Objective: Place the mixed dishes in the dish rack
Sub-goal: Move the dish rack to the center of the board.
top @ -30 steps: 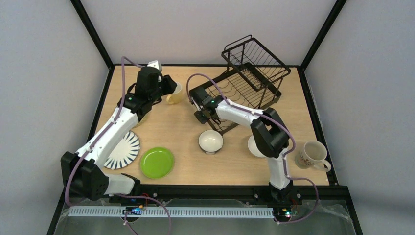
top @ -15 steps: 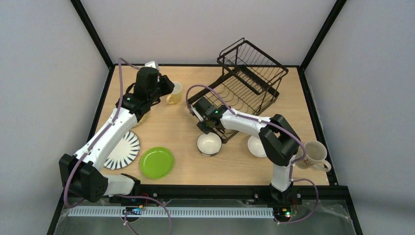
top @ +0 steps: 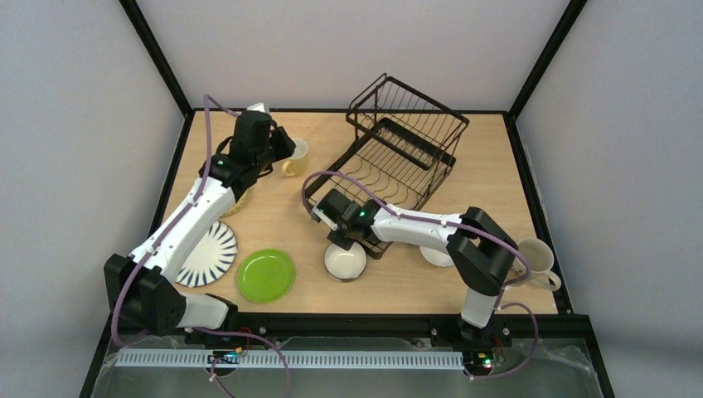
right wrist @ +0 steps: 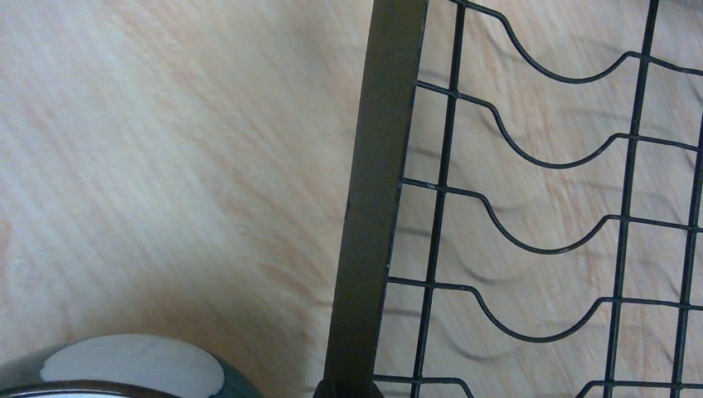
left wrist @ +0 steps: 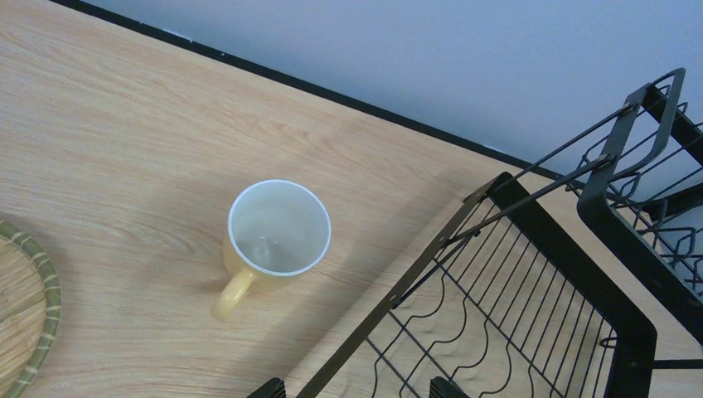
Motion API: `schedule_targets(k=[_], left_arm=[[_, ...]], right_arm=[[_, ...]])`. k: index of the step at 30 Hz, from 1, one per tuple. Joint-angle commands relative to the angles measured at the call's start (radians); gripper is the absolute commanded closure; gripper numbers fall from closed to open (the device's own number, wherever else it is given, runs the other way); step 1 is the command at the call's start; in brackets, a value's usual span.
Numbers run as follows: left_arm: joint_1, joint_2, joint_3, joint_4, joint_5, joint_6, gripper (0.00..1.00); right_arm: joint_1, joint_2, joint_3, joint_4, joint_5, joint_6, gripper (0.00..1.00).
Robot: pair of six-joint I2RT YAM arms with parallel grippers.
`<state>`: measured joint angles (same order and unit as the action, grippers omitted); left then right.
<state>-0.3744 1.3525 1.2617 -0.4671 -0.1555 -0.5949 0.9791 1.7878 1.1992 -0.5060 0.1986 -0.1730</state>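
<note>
Where right end effector [top: 346, 239] grips dish rack [top: 390, 170] — printed mug [top: 530, 259] text unreadable.

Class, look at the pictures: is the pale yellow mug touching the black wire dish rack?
Apart. The left wrist view shows a strip of table between the pale yellow mug and the dish rack.

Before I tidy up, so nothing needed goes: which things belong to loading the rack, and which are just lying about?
Job: black wire dish rack, pale yellow mug, lime green plate, black-striped white plate, tan woven-look plate, two white-inside bowls, white printed mug.
Lying about: nothing.
</note>
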Motion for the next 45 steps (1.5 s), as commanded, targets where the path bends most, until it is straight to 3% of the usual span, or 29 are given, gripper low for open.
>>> schedule_targets(k=[1,5,6,9,10,13,17,22,31,45], left_arm=[[0.005,0.027,0.038,-0.034,-0.002,-0.005,0.01],[0.005,0.043,0.041,-0.028,0.003,0.006,0.01],[0.005,0.052,0.044,-0.029,0.005,0.010,0.01],[0.005,0.076,0.053,-0.029,0.020,0.019,0.01],[0.005,0.084,0.056,-0.029,0.023,0.021,0.01],[0.005,0.095,0.064,-0.028,0.031,0.031,0.01],[0.005,0.103,0.080,-0.032,0.033,0.057,0.01],[0.005,0.118,0.099,-0.038,0.051,0.084,0.01],[0.000,0.070,0.077,-0.067,0.071,0.142,0.01],[-0.007,-0.025,-0.108,0.037,0.194,0.100,0.01]], right_arm=[[0.067,-0.064,-0.021,0.037,0.072,-0.129,1.00],[0.067,-0.084,-0.051,0.047,0.110,-0.110,0.99],[0.068,-0.089,-0.055,0.052,0.136,-0.098,0.92],[0.068,-0.104,-0.061,0.075,0.182,-0.072,0.57],[0.068,-0.103,-0.055,0.075,0.194,-0.064,0.51],[0.067,-0.095,-0.022,0.072,0.243,-0.032,0.36],[0.067,-0.086,0.040,0.052,0.317,0.013,0.26],[0.057,-0.048,0.158,-0.031,0.456,0.145,0.22],[-0.023,-0.036,0.298,-0.277,0.590,0.628,0.21],[-0.088,-0.073,0.166,-0.775,0.695,1.615,0.17]])
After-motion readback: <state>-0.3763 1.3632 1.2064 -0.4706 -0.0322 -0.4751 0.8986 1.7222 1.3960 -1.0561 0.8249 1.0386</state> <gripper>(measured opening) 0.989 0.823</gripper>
